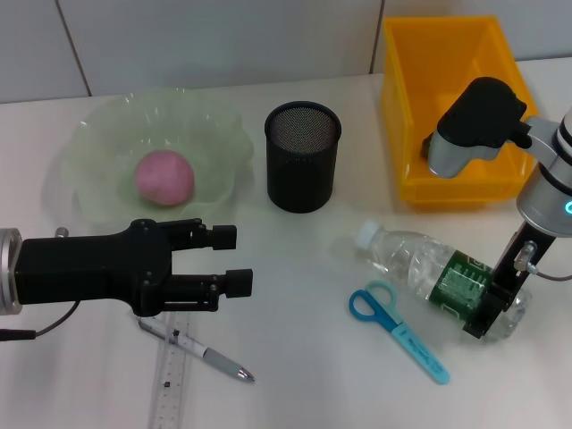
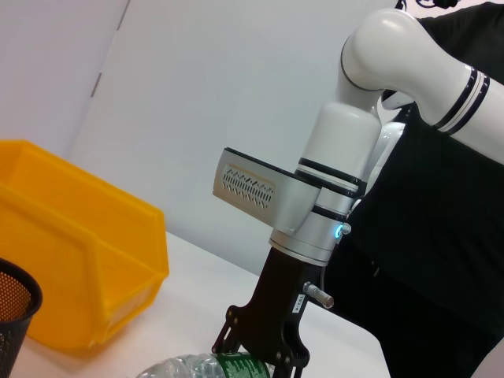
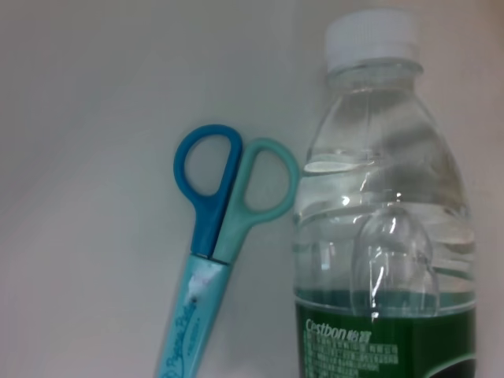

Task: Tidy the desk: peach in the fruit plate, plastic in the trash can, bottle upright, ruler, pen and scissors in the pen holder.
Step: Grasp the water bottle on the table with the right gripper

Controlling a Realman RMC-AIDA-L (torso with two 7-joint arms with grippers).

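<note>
One white desk point(image 1: 295, 268), tiled wall point(image 1: 179, 36)

The green label point(image 3: 386, 339) on the bottle point(image 3: 383, 213) carries the white word "Cestbon", with small unreadable lines under it. The scissors point(image 3: 209, 260) sheath has faint writing, too blurred to read.

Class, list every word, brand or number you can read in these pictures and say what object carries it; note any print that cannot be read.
"Cestbon": on the green label of the bottle, seen in the right wrist view.
Small print under that brand name: too small to read.
Writing on the scissors sheath: too blurred to read.
Markings on the ruler: too small to read.
</note>
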